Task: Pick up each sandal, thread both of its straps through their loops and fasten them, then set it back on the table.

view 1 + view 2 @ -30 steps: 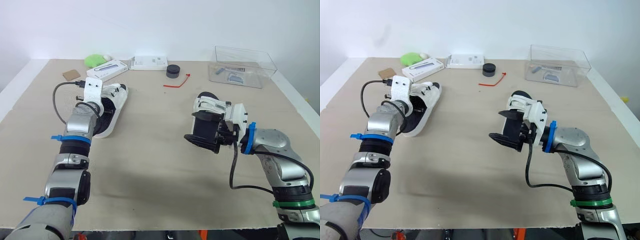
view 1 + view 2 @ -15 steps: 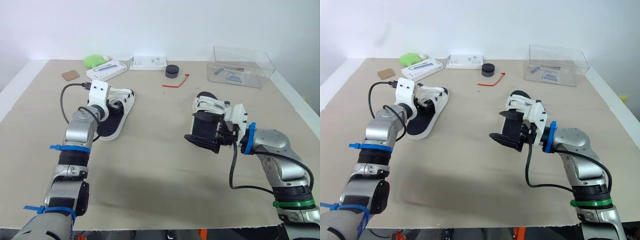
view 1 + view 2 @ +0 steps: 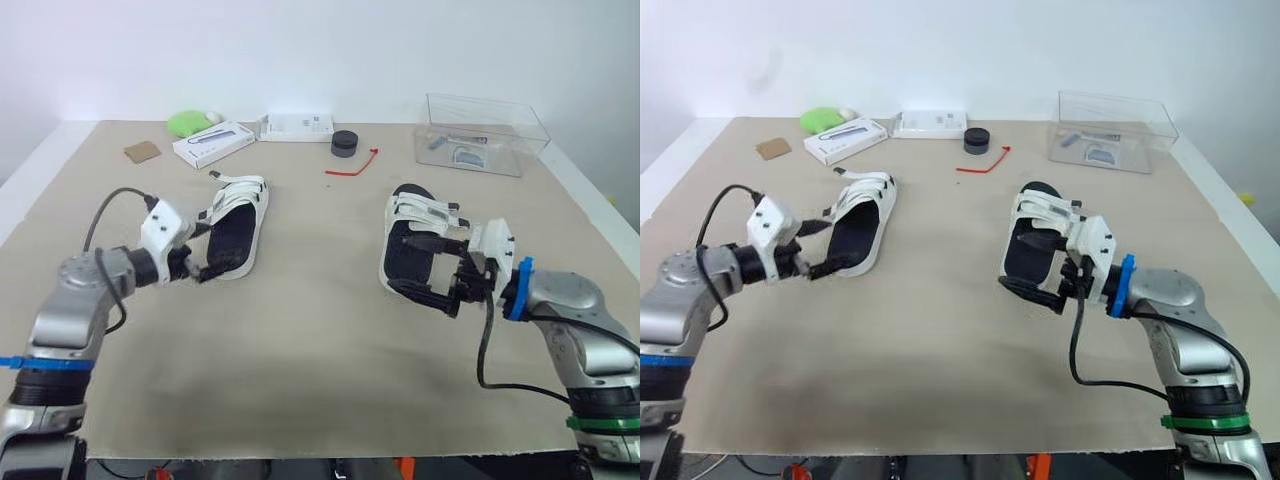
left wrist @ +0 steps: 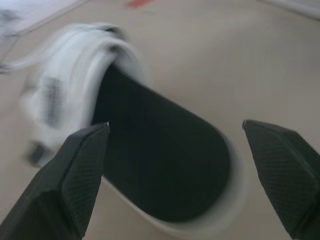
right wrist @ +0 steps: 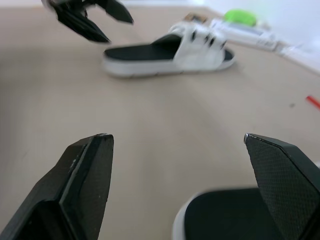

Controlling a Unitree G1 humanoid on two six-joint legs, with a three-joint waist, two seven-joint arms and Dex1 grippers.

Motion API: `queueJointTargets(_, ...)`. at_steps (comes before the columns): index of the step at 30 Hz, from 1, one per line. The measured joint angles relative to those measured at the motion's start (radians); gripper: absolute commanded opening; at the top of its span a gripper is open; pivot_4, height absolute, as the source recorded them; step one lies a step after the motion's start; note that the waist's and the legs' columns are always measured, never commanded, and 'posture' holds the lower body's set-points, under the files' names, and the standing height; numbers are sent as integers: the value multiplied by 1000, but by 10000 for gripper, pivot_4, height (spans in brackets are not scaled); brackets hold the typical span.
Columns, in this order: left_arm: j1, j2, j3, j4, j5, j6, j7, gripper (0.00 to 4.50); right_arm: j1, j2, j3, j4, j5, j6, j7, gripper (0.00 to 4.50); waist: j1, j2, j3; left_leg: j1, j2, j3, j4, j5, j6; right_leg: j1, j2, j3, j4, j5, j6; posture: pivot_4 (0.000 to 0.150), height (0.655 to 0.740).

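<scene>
Left claw [image 3: 203, 252] hangs low over the worktop [image 3: 300, 340] with its fingers spread wide, holding nothing, right at the heel end of the left sandal [image 3: 236, 225]. That sandal lies flat, sole down, white straps at its far end. Beyond it, along the far edge, lie a white box [image 3: 211, 143], a black round puck [image 3: 345, 143] and a red zip tie [image 3: 353, 165]. Right of centre the right sandal [image 3: 412, 240] rests flat too. Its near end sits below the wide-open fingers of the right claw [image 3: 432, 268], which grips nothing. A clear plastic container [image 3: 486, 133] stands at the far right.
</scene>
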Motion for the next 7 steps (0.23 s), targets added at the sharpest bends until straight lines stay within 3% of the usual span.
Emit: queueJointTargets(7, 27, 15, -37, -51, -31, -105, -142, 44055, 104, -62, -78, 0, 40, -24, 100, 45000, -1, 0, 0, 3, 1, 3, 2, 0, 1, 2, 0, 2, 0, 1, 1, 1500, 7400)
